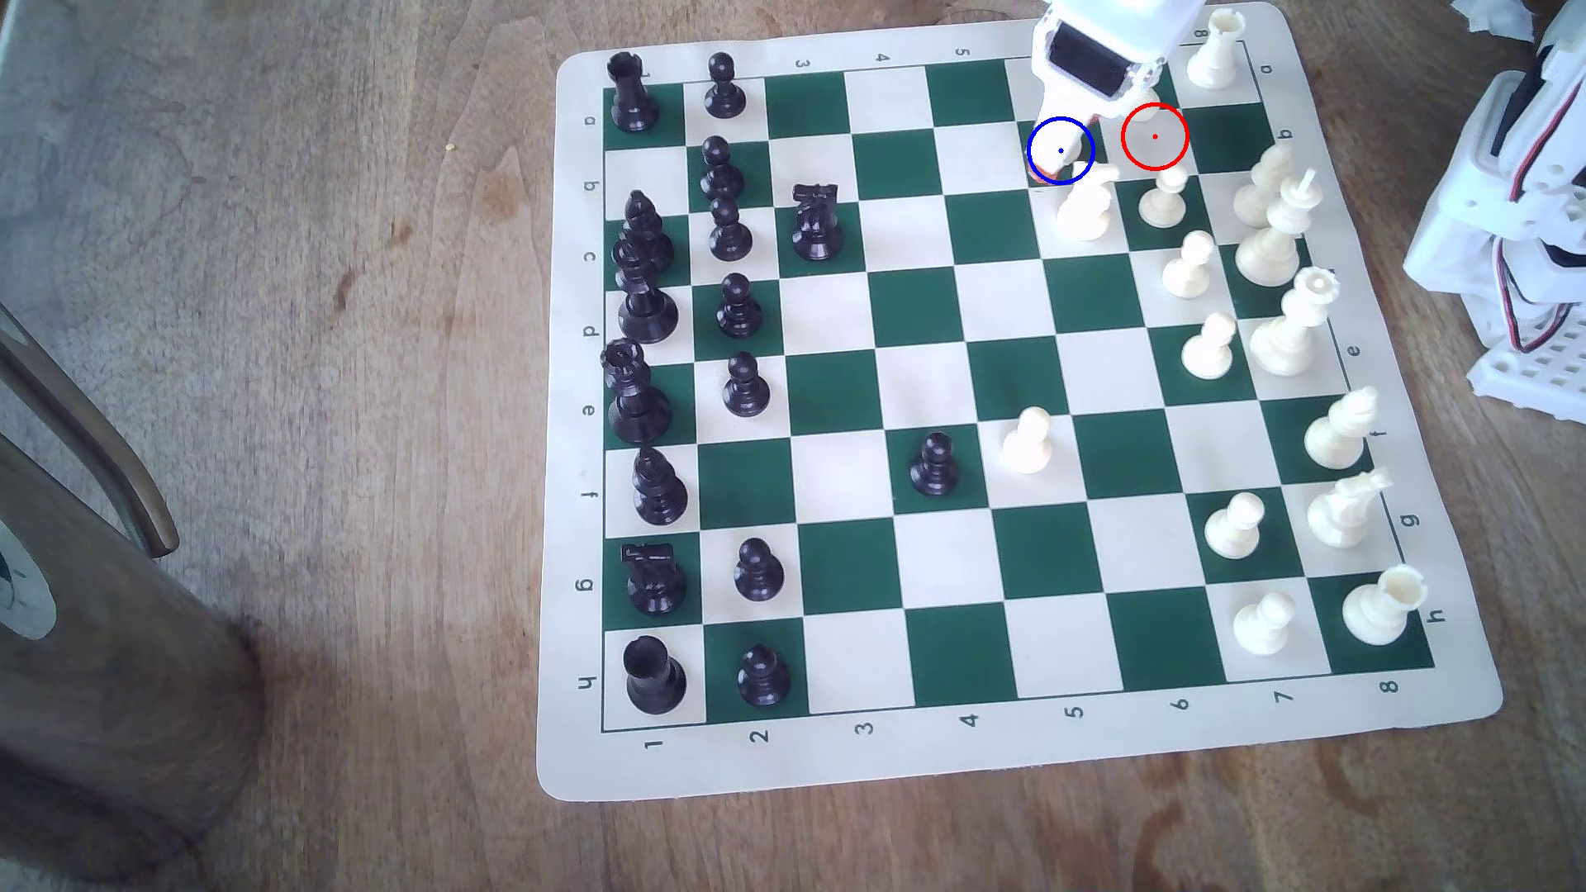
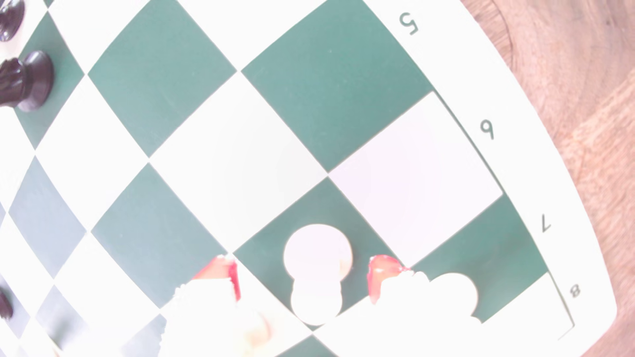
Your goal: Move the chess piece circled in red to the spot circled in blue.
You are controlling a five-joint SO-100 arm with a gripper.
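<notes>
**Pawn on the blue spot, release under way**

Over the board's far edge in the exterior view, the gripper (image 1: 1062, 159) hangs at the blue-ringed spot (image 1: 1061, 151); the red ring (image 1: 1154, 136) marks a bare square.

At the wrist view, the white pawn (image 2: 318, 271) stands on a green square between red-tipped fingers (image 2: 378, 274), jaws parted and clear of it. Withdrawal seems all that remains.

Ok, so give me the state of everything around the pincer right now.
white pawn: upright on the blue-circled square, pads on either side with a gap each
pincer: open, low over the board, astride the pawn
blue-circled square: occupied by the pawn
red-ringed square: no piece on it
white knight: upright, one square away from the pincer
</notes>
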